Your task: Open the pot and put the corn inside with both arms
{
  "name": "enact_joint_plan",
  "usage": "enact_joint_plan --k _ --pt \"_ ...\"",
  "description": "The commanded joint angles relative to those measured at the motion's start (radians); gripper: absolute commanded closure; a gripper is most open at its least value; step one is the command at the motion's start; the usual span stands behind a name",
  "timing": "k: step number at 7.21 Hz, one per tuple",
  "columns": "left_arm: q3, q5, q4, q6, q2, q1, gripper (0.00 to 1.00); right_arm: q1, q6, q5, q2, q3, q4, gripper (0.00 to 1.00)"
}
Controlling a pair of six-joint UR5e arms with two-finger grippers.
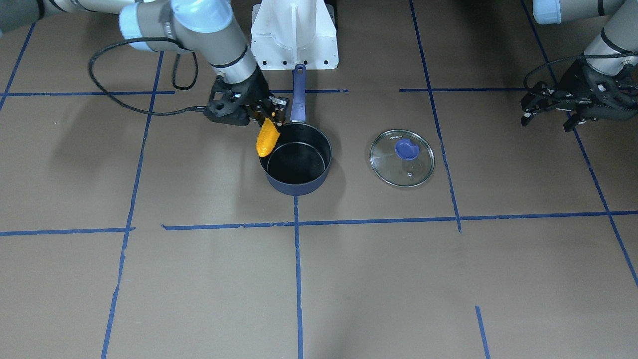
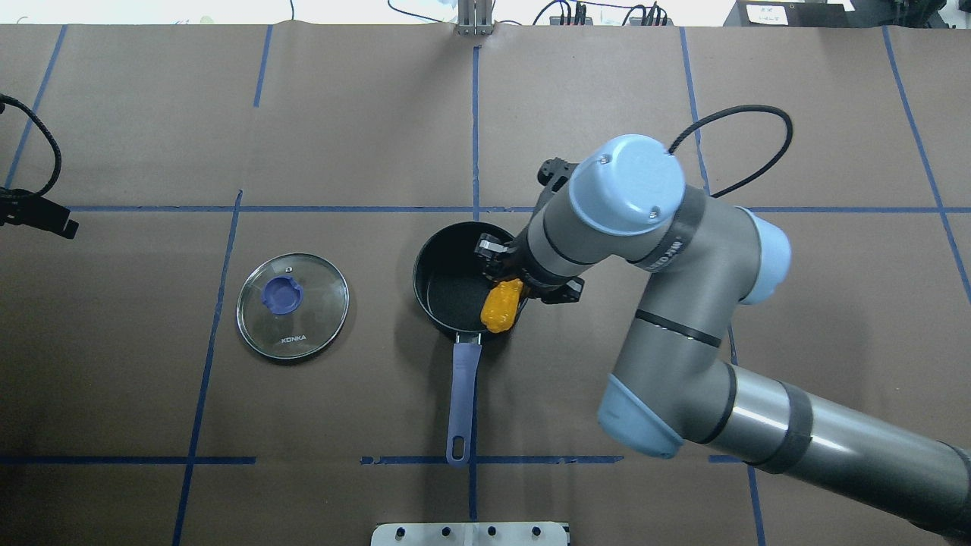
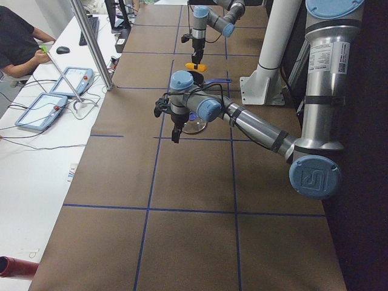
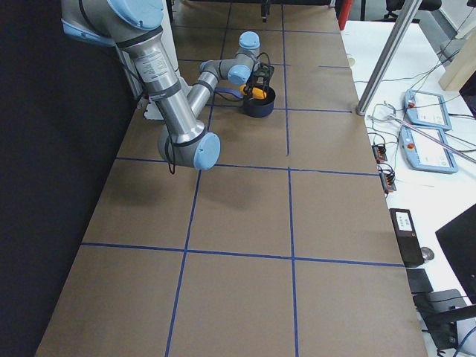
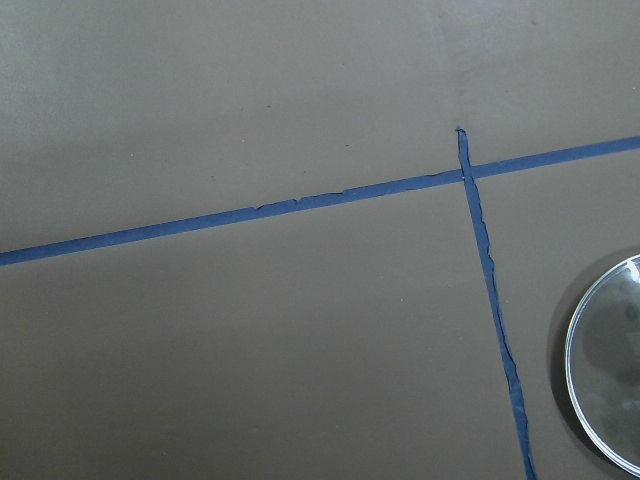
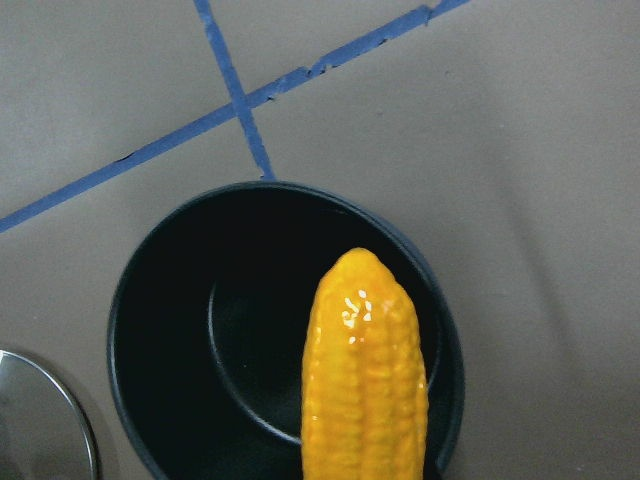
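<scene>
Item 1, right pincer (image 1: 271,115): I read it clenched on the butt end of the toy corn cob (image 1: 266,139).

Item 2, corn cob: hangs tilted, tip down, over the rim of the pot (image 1: 299,188) on the side by the handle. I cannot tell whether it touches the rim.

Item 3, pot: uncovered, upright on the counter (image 1: 199,279), black inside bare, handle pointing at the robot's base.

Item 4, glass lid (image 1: 402,158): flat on the counter, blue knob up, beside the pot on the robot's left, not touching it.

Item 5, left pincer (image 1: 547,120): released, fingers spread, nothing in it, well beyond the lid.
</scene>
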Motion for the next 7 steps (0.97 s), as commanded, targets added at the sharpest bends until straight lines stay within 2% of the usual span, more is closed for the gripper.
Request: enact_joint_plan --k 1,2,3,5,6,7 --pt "0.001 0.001 0.000 0.000 0.000 0.000 0.00 -0.009 0.002 -0.014 0.039 -0.055 0.024 0.67" --pt "0.012 0.000 -0.002 0.000 0.000 0.000 0.00 -0.008 0.001 -0.014 0.041 -0.064 0.031 0.54" --pt "0.015 0.001 -0.003 0.002 0.000 0.000 0.00 -0.008 -0.005 -0.014 0.047 -0.076 0.030 0.02" --pt "0.036 0.000 -0.012 0.021 0.014 -0.003 0.00 0.014 -0.005 0.009 0.035 -0.061 0.032 0.01" --pt "0.059 0.000 -0.011 0.119 0.021 -0.034 0.00 0.047 -0.005 0.055 -0.029 0.003 0.027 0.01" --pt "0.111 -0.002 -0.011 0.223 0.022 -0.084 0.00 0.136 -0.051 0.159 -0.160 0.116 0.022 0.01"
